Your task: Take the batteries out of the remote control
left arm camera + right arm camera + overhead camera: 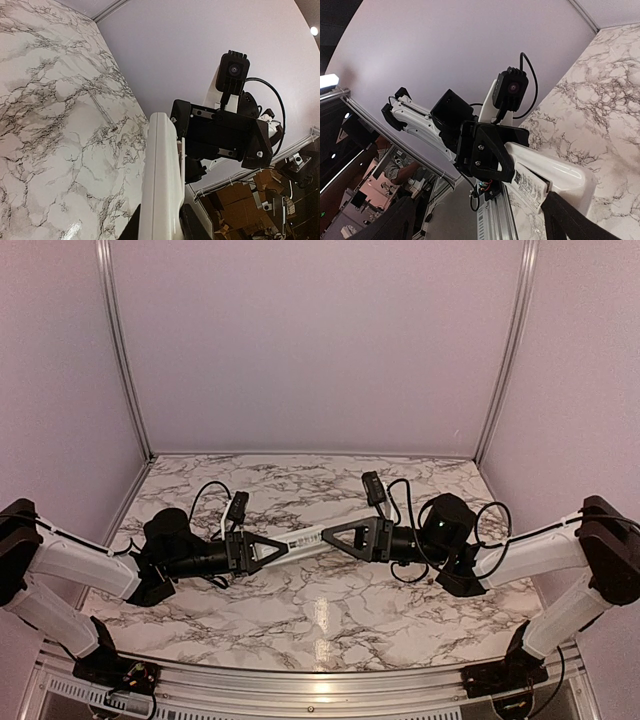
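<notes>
Top view: the remote [305,539] hangs in the air over the middle of the marble table [330,620]. It lies nearly level, with its right end a little higher. The left gripper [283,548] is at the left end of the remote and the right gripper [326,533] is at its right end, so the two arms meet at the remote from opposite sides.

Left wrist view: the remote [160,180] is seen from its thin edge, as a long white bar. It sits between the two dark fingers [192,225] of the left gripper, which are clenched on it. The black body of the right gripper is just beside the far end of the remote.

Right wrist view: the near end of the remote [560,175] shows a printed label. The right fingers [570,220] stand wide apart, released. One finger is close under the remote and the other is well apart from it. I cannot tell if the close finger touches the remote. The left gripper clamps the far part of the remote.

I cannot make out the batteries in any view.
</notes>
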`<state>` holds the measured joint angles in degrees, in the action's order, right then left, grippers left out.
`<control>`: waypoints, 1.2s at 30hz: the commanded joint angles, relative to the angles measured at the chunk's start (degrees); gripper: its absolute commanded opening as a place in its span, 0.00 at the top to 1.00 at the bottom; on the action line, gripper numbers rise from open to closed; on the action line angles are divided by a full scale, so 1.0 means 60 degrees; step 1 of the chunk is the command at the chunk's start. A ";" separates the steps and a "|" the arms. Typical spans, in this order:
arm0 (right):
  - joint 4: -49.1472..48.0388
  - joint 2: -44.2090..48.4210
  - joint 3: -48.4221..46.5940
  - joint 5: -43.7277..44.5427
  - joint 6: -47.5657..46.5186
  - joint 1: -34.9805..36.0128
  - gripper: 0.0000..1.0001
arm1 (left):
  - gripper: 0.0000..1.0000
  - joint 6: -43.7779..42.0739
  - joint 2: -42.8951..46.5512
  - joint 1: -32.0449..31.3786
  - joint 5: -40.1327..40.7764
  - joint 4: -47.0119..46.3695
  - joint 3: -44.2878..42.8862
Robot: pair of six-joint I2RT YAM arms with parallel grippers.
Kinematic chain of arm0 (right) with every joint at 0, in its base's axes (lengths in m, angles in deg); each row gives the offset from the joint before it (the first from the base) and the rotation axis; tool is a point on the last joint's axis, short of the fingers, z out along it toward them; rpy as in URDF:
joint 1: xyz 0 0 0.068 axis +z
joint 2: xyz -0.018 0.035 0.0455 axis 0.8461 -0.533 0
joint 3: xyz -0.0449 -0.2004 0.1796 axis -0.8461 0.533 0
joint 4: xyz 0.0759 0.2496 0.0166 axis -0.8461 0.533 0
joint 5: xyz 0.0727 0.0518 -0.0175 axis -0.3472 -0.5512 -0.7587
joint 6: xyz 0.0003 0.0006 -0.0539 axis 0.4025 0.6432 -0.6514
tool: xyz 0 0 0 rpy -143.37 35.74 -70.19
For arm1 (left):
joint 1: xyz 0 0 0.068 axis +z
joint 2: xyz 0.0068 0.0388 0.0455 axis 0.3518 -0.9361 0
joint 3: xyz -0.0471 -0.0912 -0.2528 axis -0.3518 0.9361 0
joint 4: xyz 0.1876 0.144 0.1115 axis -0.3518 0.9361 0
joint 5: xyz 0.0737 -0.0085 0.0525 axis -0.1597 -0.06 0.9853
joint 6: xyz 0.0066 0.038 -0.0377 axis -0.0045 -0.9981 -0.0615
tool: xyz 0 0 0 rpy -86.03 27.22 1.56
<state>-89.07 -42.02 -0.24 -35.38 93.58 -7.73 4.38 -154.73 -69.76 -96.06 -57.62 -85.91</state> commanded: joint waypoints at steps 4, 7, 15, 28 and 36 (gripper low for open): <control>-0.0037 -0.0359 0.0000 -0.0918 0.0481 0.0181 0.13 | 1.00 0.0236 -0.0133 0.0082 -0.0201 -0.1518 -0.0145; -0.0427 -0.0478 0.0023 -0.1029 0.0632 0.0177 0.13 | 1.00 0.0310 -0.0232 0.0097 -0.0266 -0.1648 -0.0141; -0.0986 -0.0790 -0.0016 -0.1288 0.0948 0.0174 0.13 | 1.00 0.0421 -0.0399 0.0214 -0.0344 -0.1809 -0.0145; -0.2201 -0.0955 0.0063 -0.1688 0.1660 0.0182 0.13 | 1.00 0.0549 -0.0525 0.0245 -0.0449 -0.2088 -0.0130; -0.0577 -0.0527 0.0014 -0.1155 0.0518 0.0182 0.14 | 1.00 0.0159 -0.0592 0.0260 -0.0268 -0.1698 -0.0260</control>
<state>-100.65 -45.65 -0.20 -38.00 99.11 -8.86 7.26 -157.22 -67.95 -99.60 -64.94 -85.61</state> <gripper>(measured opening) 0.864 0.219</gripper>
